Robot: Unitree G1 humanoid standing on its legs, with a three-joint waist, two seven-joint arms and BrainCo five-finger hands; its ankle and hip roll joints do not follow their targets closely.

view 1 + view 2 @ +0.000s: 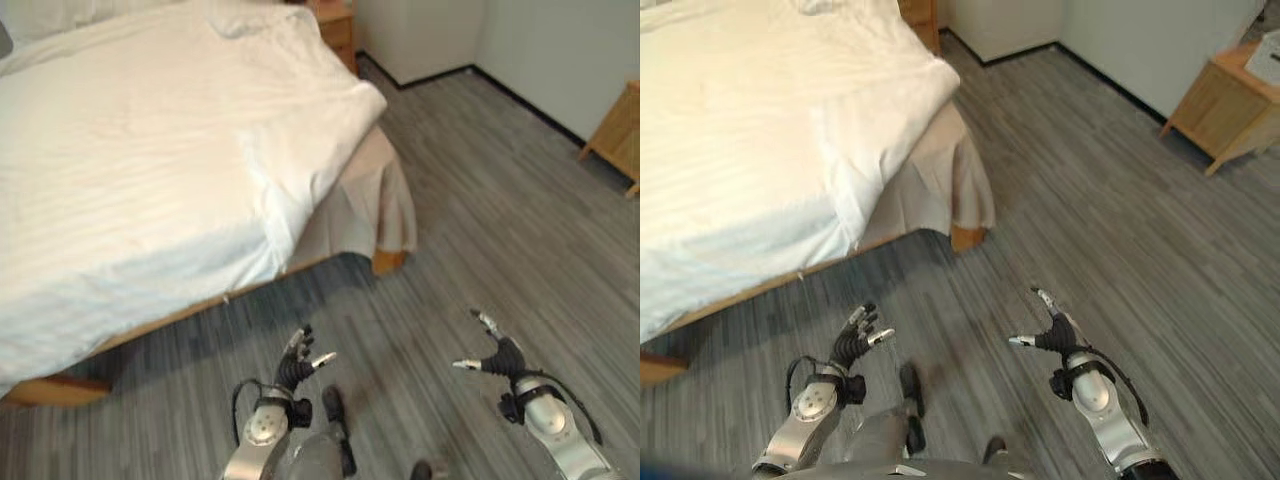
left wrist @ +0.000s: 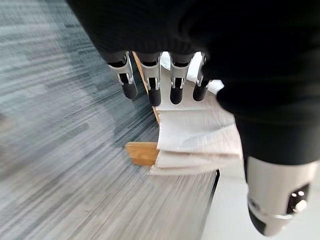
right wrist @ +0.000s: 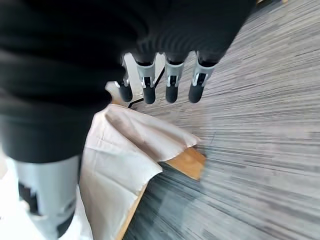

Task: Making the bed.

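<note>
Bed (image 1: 150, 150) under white duvet (image 1: 200, 120); both hands empty above floor (image 1: 480, 200).
Left hand (image 1: 298, 362) and right hand (image 1: 497, 355) open; right eye view shows nightstands only in part.

Cloth bed, wood around it
White striped cotton duvet (image 1: 150, 150) is lying matt over a beige fabric bed skirt (image 1: 375, 200); grey wood-grain floor (image 1: 500, 200) is showing streaky.

A bedroom: a bed (image 1: 150, 170) with white sheet and beige skirt ahead of the hands, grey plank floor (image 1: 500, 230), wooden nightstands (image 1: 1225, 100) beyond.
</note>
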